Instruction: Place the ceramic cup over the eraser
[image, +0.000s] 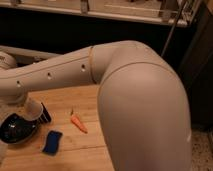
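My white arm crosses the view from the big elbow at the right to the left edge. My gripper (26, 102) is at the left end, below the forearm and mostly hidden by it. A white rounded shape that looks like the ceramic cup (33, 108) shows at the gripper, with the wooden table (90, 107) around it. The black eraser (44, 114) shows just to its right, touching or partly behind it. I cannot tell whether the cup is held.
A dark round bowl (17, 130) stands at the table's left edge. A flat blue pad (51, 142) lies in front of it, and a small orange carrot (78, 124) lies in the middle. Dark shelving runs behind the table.
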